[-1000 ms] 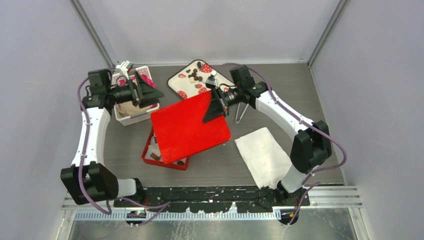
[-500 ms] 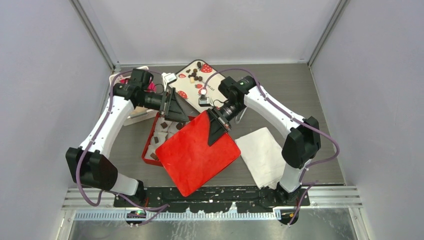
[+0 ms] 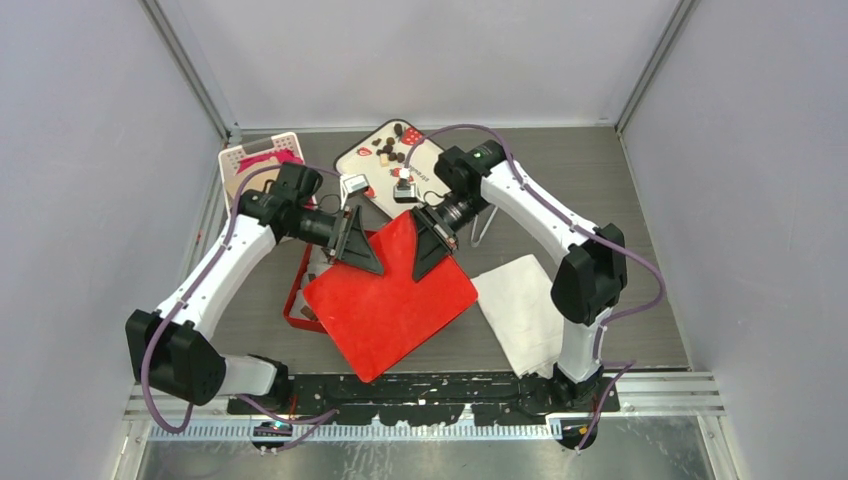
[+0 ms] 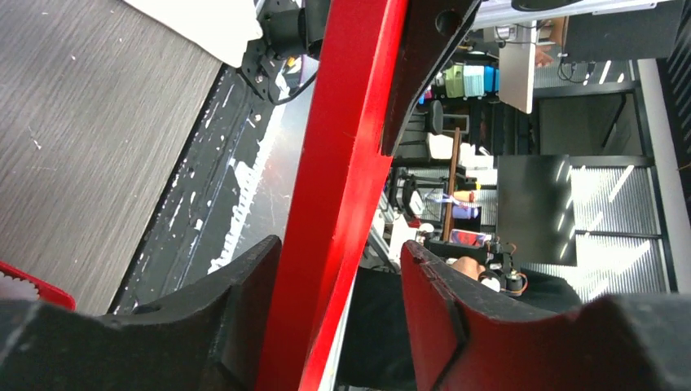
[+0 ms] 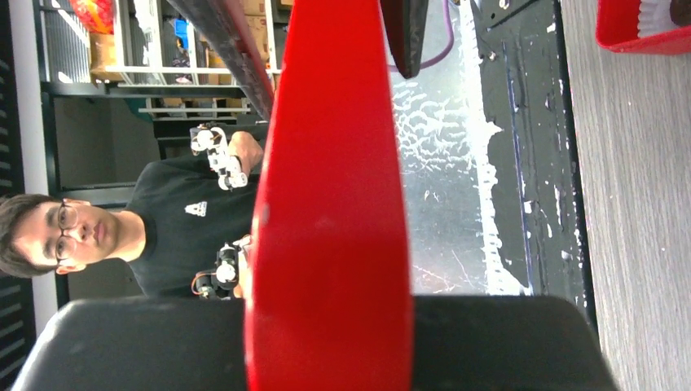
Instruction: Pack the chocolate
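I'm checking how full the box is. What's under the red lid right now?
The red lid hangs over the red box. Only the box's left edge shows, with two brown chocolate pieces inside. The rest of its contents are covered.

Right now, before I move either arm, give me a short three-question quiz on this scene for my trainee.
1. True or false: the red lid lies flat and fully closed on the red box.
2. Multiple choice: the loose chocolate lies on (A) the bare table top, (B) the strawberry-print tray, (C) the pink basket.
3. Short answer: which gripper is nearer the white cloth?

Key
1. False: the lid is tilted, held up and offset from the box.
2. B.
3. The right gripper.
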